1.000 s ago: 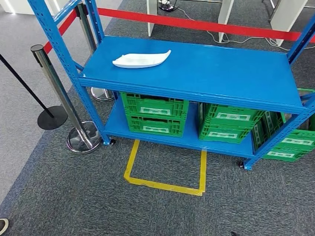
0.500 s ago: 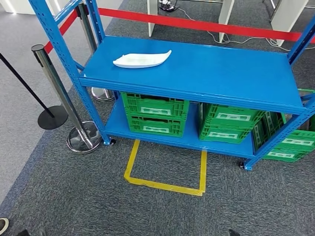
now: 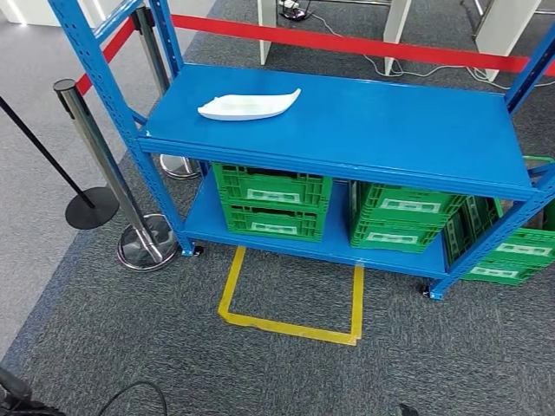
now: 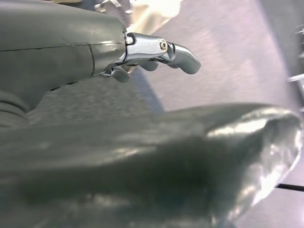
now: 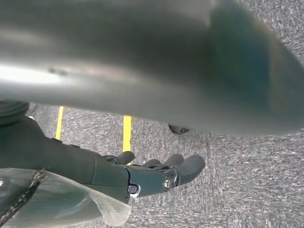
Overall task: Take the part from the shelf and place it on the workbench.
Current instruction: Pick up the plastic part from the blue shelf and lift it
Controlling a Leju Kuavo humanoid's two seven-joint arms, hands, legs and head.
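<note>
Grey carpet is spreading under everything, and now to the hands. Left hand is showing in its wrist view with fingers reaching out, lightly bent and apart from the thick thumb, nothing between them. Right hand is hanging over the carpet, fingers loosely extended, also carrying nothing, with yellow floor tape lying behind it. Moving outward, the white part is lying flat on the top level of the blue shelf, toward its left end, well apart from both hands. Green crates are sitting on the lower level. Stanchion posts are standing just left of the shelf, a red belt stretching behind it.
</note>
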